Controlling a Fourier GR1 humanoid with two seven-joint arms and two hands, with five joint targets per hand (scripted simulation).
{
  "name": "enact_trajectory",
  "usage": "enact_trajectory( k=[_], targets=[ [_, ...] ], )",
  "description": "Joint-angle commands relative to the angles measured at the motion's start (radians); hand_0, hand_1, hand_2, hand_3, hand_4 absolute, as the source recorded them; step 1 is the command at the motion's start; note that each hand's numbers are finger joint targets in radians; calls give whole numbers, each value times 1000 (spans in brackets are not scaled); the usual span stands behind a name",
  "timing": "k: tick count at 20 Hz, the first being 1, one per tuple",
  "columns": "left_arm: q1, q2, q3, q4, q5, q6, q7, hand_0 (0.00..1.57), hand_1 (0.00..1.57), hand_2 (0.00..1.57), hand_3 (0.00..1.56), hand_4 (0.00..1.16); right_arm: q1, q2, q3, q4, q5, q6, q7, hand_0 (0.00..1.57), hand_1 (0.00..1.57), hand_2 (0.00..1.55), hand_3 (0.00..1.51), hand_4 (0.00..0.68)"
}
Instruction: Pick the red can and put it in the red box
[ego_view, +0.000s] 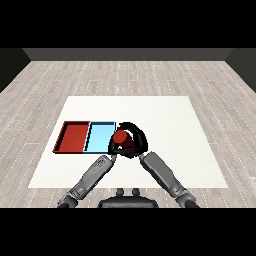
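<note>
Grey plank flooring surrounds the white surface (165, 145). Right hand (136, 140) fingers are wrapped around the red can (120, 137), held just right of the light blue tray (100, 137), probably ready to carry left to the red tray (73, 136). Left hand (113, 156) sits below the can; I cannot tell its fingers.

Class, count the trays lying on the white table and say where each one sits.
2. The red tray lies at the table's left; the light blue tray lies beside it on its right, next to the red can. None seems hidden.
</note>
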Motion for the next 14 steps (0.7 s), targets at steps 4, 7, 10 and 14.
enact_trajectory(
  k=[4,7,10,14],
  targets=[
    [4,-43,16,-13,-49,-29,34,1571,1571,1571,1494,1148,-16,25,-58,3,21,62,-11,0,0,0,0,0],
    [-82,-43,-78,24,-2,84,39,1571,1571,1571,1483,1151,-7,25,-48,-9,73,27,17,0,0,0,0,0],
    [33,-43,-4,16,-45,9,12,1571,1571,1571,1486,1150,-28,25,5,-34,96,-59,57,0,0,0,0,0],
    [-66,-44,6,73,4,21,13,1571,1571,1571,1478,1144,5,-28,-105,-147,151,-5,103,0,0,0,0,0]
  ],
)
